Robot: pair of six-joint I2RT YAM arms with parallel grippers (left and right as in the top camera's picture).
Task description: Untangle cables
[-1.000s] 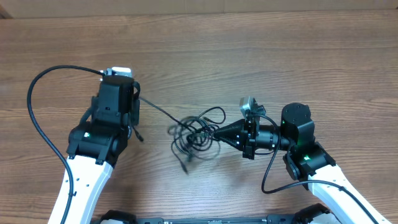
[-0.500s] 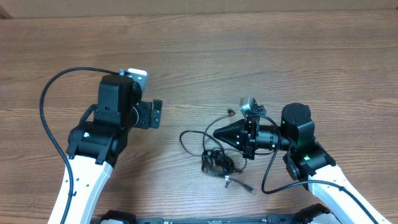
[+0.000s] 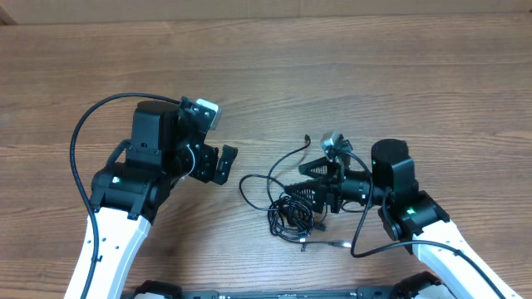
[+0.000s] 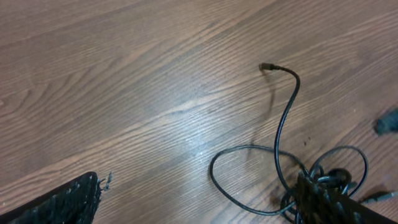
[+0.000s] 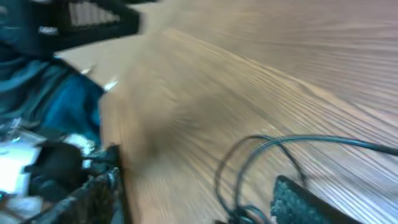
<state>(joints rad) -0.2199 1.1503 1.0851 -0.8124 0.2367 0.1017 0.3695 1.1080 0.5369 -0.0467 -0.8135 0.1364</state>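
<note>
**Cable Knot at Lower Centre, Both Grippers Spread**

The cables (image 3: 287, 209) are seen bunched into a dense knot of thin black cord at the lower centre of the overhead view. Looser loops are spread to the knot's left. One free strand is curved upward to a small plug end (image 3: 306, 141), and a second strand end (image 3: 331, 244) is trailed out to the lower right.

The cord is judged to be light, limp and slightly springy. On the smooth wooden table (image 3: 399, 75) the whole bundle is likely to be dragged along if one strand is pulled. A hold is best taken on a free strand just behind its plug, or on an outer loop, rather than on the knot itself.

The right gripper (image 3: 309, 181) is placed at the knot's right edge with its fingers apart. In the right wrist view loops are seen between them, but nothing is clamped. The left gripper (image 3: 218, 164) is held near the loops at centre left, spread wide and empty.
</note>
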